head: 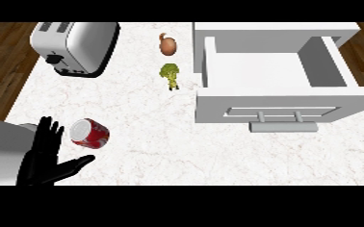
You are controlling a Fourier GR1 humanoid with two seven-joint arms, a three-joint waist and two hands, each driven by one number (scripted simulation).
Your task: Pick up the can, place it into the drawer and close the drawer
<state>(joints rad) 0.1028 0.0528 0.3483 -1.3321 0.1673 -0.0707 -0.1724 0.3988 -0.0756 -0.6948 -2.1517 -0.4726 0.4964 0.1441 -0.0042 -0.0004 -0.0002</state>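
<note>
Fingers (48,133) straight beside can (89,132); broccoli (169,74) left of open drawer (274,107).

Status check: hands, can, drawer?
Left robot hand open beside can, not gripping. Right hand out of view. Drawer open, nothing visible inside. Broccoli sits near drawer's left side.

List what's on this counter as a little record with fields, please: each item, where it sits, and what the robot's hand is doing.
can: red can standing upright, lower left of the counter
left hand: left hand open, fingers straight, just left of the can, not holding it
right hand: not visible
drawer: white drawer pulled open at right, nothing visible inside
toaster: silver toaster, upper left
onion: brown onion, top centre
broccoli: broccoli below the onion
</note>
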